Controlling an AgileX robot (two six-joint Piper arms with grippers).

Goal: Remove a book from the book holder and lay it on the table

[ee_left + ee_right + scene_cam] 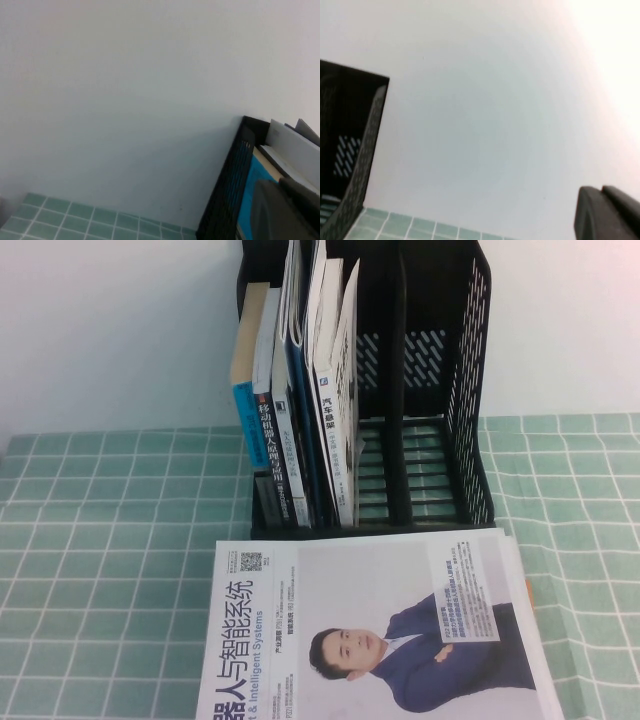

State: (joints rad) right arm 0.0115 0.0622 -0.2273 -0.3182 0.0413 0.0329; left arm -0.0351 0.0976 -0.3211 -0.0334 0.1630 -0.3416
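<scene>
Plain white wall, table under green tile-patterned cloth with white grid lines, even light

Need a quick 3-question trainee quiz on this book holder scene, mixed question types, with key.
1. True or false: a magazine already lies flat on the table in front of the book holder.
2. The books left standing fill which side of the holder? A) robot's left B) robot's right C) every slot
3. Fill in: the tablecloth has a green ____ pattern.

Both end effectors are out of the high view; each wrist view shows only a dark edge of the left end effector and the right end effector, aimed at the wall.

Key: 1 true; 2 A; 3 checked.
</scene>
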